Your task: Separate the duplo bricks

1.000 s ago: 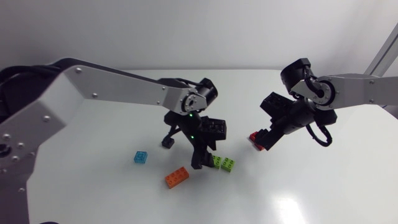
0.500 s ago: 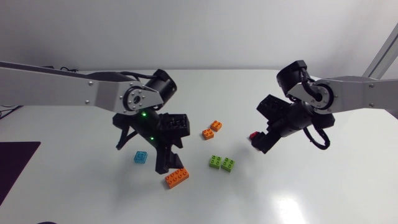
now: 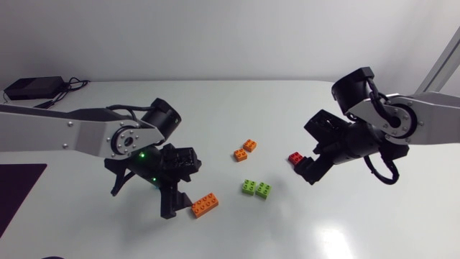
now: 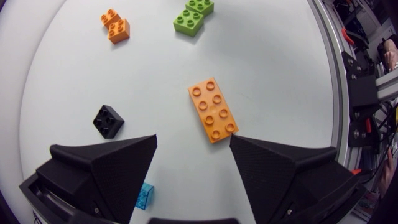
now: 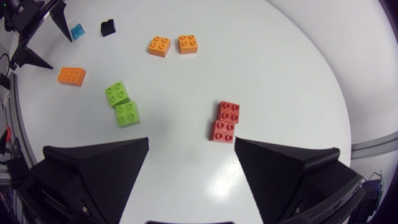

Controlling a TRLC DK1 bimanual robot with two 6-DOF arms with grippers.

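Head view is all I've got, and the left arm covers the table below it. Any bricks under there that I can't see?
Observer: Yes. The left wrist view shows a small black brick on the table, just ahead of one finger of the left gripper.
Operator: Only that one?
Observer: No. A clear blue brick lies partly hidden under that same finger.
Operator: And on the right side, one red piece or two?
Observer: Two red bricks, studs up, lying side by side and touching, ahead of the right gripper, whose fingers are open.
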